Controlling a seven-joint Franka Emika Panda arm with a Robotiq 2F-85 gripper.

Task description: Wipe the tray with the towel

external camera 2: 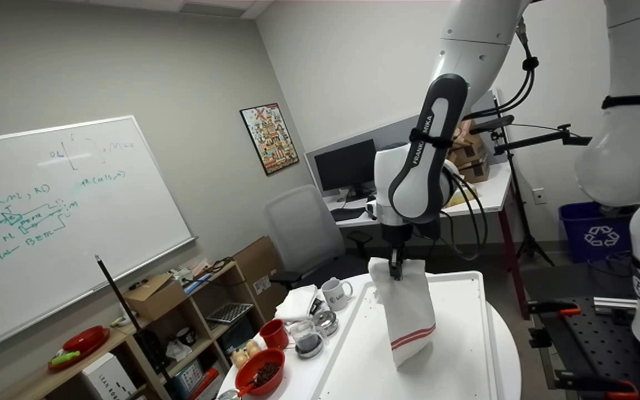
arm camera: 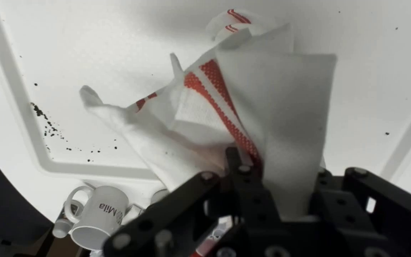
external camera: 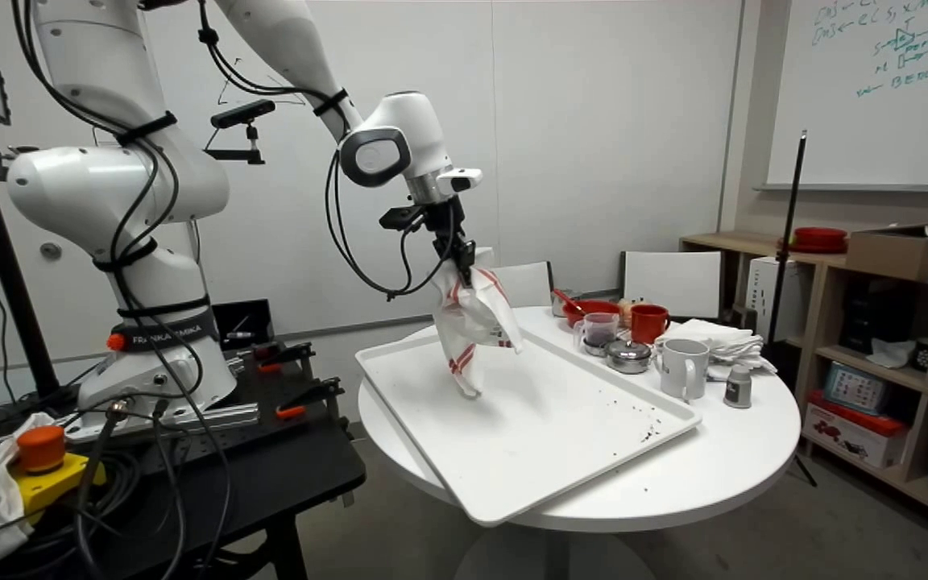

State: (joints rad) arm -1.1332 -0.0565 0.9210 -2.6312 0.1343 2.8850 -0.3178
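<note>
The gripper (external camera 2: 395, 274) is pinched together on the towel (external camera: 474, 318), holding it by a gathered top so that the rest hangs over the tray (external camera: 544, 435); whether the lowest corner touches it, I cannot tell. The towel should be light and very soft, drooping wherever it is not held, with nothing to break. It will probably trail rather than press, so a bunched hold like this seems right, with the loose folds lowered to make a pad. It looks whitish and creased, with paired red stripes whose coarse weave shows in the wrist view.

Beneath it, the tray lies on the worktop (external camera: 754, 451). I judge it stiff, smooth and fairly light for its breadth, so hard wiping might make it slide; if it must be steadied, the rim is the place to take it. It is plain white, low-rimmed, with rounded corners. Farthest out, dark crumbs (arm camera: 50, 125) lie thickest in the corner by the grey mug (external camera: 685, 370), well apart from the towel.
</note>
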